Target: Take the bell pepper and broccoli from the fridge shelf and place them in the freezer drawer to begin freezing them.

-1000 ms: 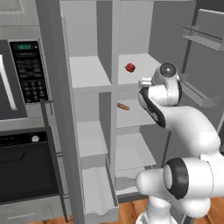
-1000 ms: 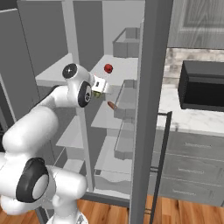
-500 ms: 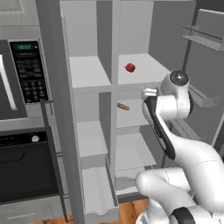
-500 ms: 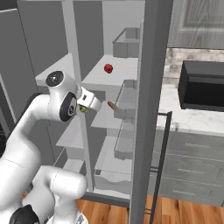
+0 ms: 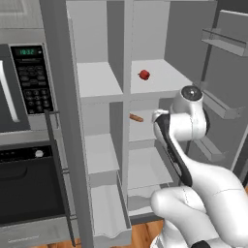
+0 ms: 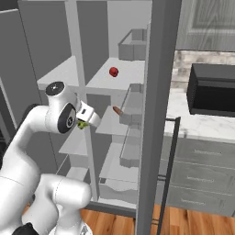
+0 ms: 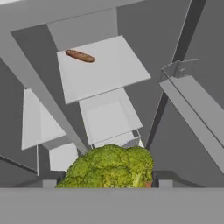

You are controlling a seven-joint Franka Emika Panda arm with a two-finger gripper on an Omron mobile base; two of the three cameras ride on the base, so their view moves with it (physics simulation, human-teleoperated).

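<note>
Fridge shelf, the plain flat white board topping the wider column of the grey-white fridge, is carrying the small rounded red bell pepper left of its middle, about halfway back. Both base views are showing that pepper; the hand view is looking lower and is missing it. Below, the long narrow white freezer drawer is standing pulled out at the foot of the narrower column, clearest in the left base view. One shelf under the pepper, a brown stick-shaped food is lying near the back left corner. The white two-finger gripper is clenching the lumpy yellow-green broccoli, off every shelf and in front of the open fridge. The right base view is giving merely a green speck at the hand, while the hand view is showing the whole floret between the finger tips.
</note>
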